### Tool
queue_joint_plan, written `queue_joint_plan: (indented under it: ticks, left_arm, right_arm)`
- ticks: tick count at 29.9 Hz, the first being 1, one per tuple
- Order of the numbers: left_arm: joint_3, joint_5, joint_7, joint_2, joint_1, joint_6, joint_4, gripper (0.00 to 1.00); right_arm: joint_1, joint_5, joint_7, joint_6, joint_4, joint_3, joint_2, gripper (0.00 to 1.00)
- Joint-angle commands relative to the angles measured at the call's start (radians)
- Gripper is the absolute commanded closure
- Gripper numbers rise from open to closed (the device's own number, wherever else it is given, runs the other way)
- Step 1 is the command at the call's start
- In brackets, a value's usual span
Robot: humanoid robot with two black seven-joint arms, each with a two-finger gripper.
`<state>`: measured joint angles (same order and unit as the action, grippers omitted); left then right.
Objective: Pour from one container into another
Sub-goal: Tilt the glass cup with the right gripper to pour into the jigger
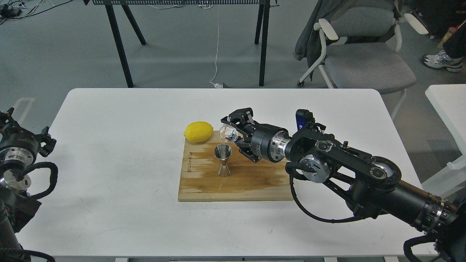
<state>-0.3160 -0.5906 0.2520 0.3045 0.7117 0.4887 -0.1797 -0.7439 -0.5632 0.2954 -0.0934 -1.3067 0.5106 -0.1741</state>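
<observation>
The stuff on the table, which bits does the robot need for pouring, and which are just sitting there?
Needed for pouring:
- glass cup, tipped over, held in the right gripper
- steel jigger, standing upright on the board

Just sitting there:
- lemon, at the board's back left corner
- wooden board, under the jigger
- left gripper, off to the side, holding nothing

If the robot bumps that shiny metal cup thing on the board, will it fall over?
Probably, yes. The steel jigger stands upright on a small base with a narrow waist, so a sideways knock would likely tip it. Its round cones suggest it would then roll in a curve across the wooden board. Being metal, it likely wouldn't break.
</observation>
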Motion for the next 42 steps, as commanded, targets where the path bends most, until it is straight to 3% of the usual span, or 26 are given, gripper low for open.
queue_joint_plan:
  ticks: [1, 42]
  left_arm:
    - [0.000, 0.000, 0.001, 0.002, -0.001, 0.000, 0.000, 0.00]
    - [-0.002, -0.002, 0.007, 0.005, -0.015, 0.000, -0.014, 0.00]
  right_arm:
    - [-0.022, -0.018, -0.006, 0.001, 0.011, -0.026, 0.010, 0.73]
    - [-0.121, -0.121, -0.019, 0.006, 0.041, -0.176, 0.035, 0.73]
